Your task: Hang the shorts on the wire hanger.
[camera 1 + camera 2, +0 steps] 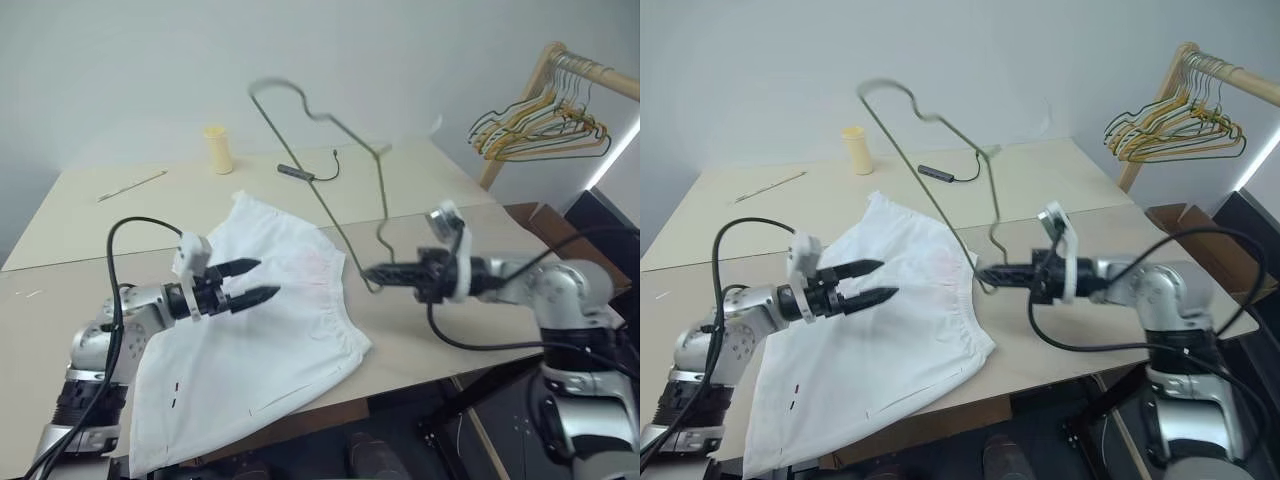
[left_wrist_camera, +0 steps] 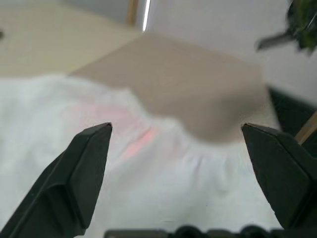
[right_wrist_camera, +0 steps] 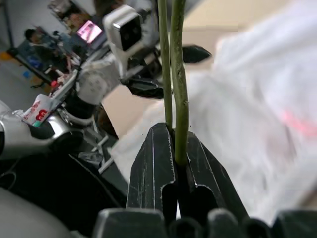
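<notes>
Shorts (image 1: pixel 270 320), one white pair with a faint pink patch, lie spread on the table (image 1: pixel 420 190); one wire hanger (image 1: pixel 330 170) stands raised above them. Left wrist view: the left gripper (image 2: pixel 176 134) hovers over the cloth, jaws wide apart. Right wrist view: the right gripper (image 3: pixel 177 144) has its jaws clamped on the wire.

yellow cup (image 1: pixel 218 149), black cable (image 1: pixel 310 172), hanger rack (image 1: pixel 545 120)
</notes>
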`<state>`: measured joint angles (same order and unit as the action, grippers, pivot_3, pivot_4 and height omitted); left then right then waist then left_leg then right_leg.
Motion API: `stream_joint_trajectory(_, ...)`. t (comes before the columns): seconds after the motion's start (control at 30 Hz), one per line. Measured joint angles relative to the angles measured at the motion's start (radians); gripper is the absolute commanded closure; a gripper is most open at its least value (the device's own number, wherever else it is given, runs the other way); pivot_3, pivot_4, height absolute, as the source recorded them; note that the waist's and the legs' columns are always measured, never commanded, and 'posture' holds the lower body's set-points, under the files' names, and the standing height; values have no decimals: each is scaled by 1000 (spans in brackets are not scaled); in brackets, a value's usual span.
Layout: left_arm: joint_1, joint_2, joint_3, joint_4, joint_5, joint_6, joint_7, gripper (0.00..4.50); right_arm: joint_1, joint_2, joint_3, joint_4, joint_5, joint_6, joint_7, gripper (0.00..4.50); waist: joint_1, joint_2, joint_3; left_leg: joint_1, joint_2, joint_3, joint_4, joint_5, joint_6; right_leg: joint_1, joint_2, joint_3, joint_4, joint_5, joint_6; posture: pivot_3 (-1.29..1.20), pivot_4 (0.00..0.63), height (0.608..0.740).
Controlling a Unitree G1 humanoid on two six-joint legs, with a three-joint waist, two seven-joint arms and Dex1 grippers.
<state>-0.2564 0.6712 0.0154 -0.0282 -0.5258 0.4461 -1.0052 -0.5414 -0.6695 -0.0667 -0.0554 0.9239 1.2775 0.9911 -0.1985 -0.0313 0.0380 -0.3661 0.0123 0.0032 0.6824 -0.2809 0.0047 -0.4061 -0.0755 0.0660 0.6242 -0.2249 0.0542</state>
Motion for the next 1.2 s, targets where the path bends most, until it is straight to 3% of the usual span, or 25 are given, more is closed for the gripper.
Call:
stream_joint_trajectory(0.17, 60, 58, -39, -89, 93, -100, -62, 27, 137, -208, 5, 3, 2, 86, 49, 4500, 7, 1, 1, -1, 1, 2, 0, 0, 0, -1, 0, 1, 0, 0, 1, -184, 0, 740)
stream_joint_trajectory(0.33, 87, 80, -39, -139, 98, -115, -97, 27, 115, -323, 117, 161, 12, 181, 234, 4500, 1, 2, 1, 5, 2, 4, 0, 0, 0, 3, 2, 3, 0, -5, 7, -170, 0, 740)
stream_joint_trajectory(0.7, 120, 90, -29, -183, 100, -105, -98, 27, 25, -363, 439, 454, -152, 152, 477, 4500, 10, 4, 2, 4, 2, 5, 0, 0, 1, 2, 1, 4, 0, -6, 8, -148, 0, 740)
stream_joint_trajectory(1.2, 145, 89, -12, -221, 88, -70, -79, 27, -20, -323, 474, 528, -255, 104, 536, 4500, 20, 5, 3, 5, 1, 5, 0, 0, 0, 2, 1, 4, 1, -6, 8, -145, 0, 740)
